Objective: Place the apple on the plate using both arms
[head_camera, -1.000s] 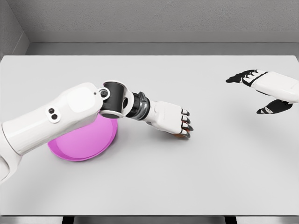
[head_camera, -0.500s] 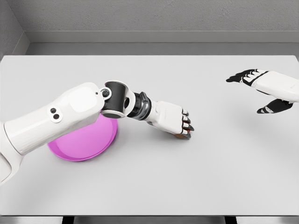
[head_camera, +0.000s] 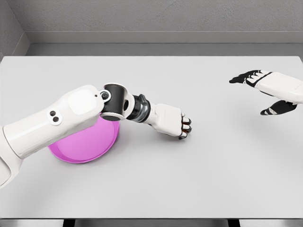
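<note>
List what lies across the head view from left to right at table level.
Pink plate → left hand, fingers curled down against the table → right hand, open and raised at the right edge.

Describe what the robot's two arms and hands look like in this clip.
Both arms have smooth white shells. The left arm shows a black cylindrical joint with a round grey cap, a ribbed dark metallic wrist collar and small dark dots on the forearm. The left hand is white with black fingertips. The right hand is white-backed with black fingers. No cables show.
</note>
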Controlling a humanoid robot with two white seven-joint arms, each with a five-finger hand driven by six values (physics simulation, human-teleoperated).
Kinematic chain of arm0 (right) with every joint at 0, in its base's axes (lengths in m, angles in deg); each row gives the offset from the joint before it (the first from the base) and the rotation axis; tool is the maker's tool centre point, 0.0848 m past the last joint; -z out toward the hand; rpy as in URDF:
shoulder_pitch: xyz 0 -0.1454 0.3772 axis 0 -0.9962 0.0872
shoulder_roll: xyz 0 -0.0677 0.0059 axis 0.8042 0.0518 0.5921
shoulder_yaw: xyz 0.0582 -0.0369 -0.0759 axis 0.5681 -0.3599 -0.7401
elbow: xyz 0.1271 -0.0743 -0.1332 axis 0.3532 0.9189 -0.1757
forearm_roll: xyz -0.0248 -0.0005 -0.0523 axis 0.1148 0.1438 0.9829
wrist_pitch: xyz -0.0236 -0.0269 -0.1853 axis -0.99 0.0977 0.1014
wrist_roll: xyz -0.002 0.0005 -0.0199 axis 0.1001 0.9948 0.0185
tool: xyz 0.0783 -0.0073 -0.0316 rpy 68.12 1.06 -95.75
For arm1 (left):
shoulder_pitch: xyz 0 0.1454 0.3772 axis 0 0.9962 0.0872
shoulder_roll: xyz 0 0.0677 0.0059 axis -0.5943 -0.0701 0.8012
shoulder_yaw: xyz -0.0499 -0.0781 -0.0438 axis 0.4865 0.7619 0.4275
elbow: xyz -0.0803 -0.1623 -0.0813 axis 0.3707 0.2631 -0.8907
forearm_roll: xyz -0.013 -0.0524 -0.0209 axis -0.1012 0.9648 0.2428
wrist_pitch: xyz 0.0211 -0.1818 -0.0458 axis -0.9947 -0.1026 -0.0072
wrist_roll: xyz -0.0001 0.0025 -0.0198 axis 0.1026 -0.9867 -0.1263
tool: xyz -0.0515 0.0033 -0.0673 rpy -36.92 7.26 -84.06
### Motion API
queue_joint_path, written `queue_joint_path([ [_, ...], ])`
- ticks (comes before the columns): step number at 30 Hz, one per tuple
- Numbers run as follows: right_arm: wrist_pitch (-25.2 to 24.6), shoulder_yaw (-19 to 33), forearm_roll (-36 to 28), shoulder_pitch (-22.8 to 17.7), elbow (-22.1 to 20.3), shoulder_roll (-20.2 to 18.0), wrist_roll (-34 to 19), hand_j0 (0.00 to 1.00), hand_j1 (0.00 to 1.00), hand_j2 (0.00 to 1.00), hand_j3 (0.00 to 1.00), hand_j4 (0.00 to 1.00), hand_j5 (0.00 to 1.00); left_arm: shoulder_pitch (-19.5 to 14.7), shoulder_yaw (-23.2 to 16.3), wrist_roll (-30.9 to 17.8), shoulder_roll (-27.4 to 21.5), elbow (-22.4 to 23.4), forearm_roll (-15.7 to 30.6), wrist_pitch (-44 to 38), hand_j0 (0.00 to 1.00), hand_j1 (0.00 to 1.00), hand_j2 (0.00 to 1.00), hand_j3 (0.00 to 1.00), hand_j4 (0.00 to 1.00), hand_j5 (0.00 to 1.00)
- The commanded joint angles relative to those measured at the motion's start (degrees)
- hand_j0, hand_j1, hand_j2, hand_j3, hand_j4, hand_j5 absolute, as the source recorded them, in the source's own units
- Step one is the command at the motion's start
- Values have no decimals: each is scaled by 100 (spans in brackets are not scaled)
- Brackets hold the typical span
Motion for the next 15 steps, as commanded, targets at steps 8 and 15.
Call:
queue_joint_path([
  [8,-12,0,-26,0,-1,3,3,100,100,100,100,100,100,-97,60,-12,-340,-70,312,7,11,11,11,11,11,11],
  [15,-12,0,-26,9,-1,3,3,100,100,100,100,100,100,-202,236,-12,-1184,-580,804,7,11,11,11,11,11,11],
])
